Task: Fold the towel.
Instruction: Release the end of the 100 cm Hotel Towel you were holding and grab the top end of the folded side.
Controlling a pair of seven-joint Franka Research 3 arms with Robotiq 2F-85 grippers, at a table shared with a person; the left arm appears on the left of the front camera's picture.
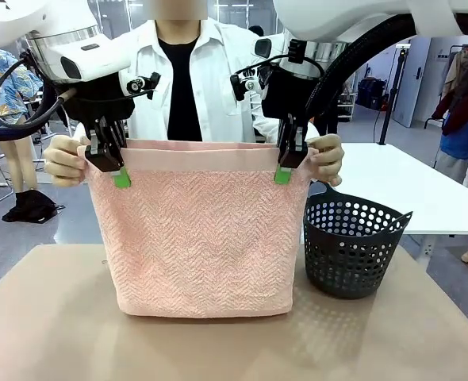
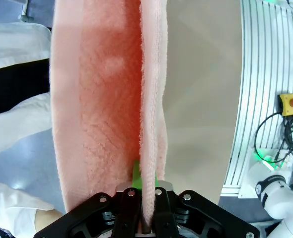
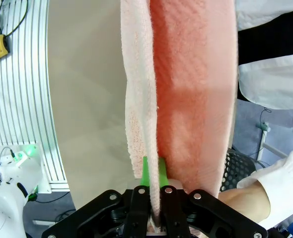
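Front view gives you the towel [image 1: 202,246] hanging as a flat sheet facing the camera. Its top edge runs level from side to side, and its lower edge meets the tabletop [image 1: 51,333]. The plain band lies along that top edge. A second layer stands just behind and slightly higher. You see only its top strip, so you cannot judge the towel's true long axis or whether the bottom is a fold.

The left end effector [image 1: 117,171] is clamped on the near layer at the picture-left top corner. The right end effector [image 1: 285,168] is clamped on it at the other corner. Beside each corner a hand of the person grips the cloth, one hand [image 1: 63,161] at picture left and the other hand [image 1: 327,159] at picture right. Their fingers are partly hidden behind the cloth.

In the left wrist view the left end effector [image 2: 145,191] pinches the paler layer of the towel [image 2: 102,99], with one green pad [image 2: 135,176] peeking out. The right wrist view shows the right end effector [image 3: 154,181] doing likewise.

A dark perforated basket [image 1: 349,246] stands on the tabletop just beside the towel's picture-right edge. Both arms are cut off by the frame's top.
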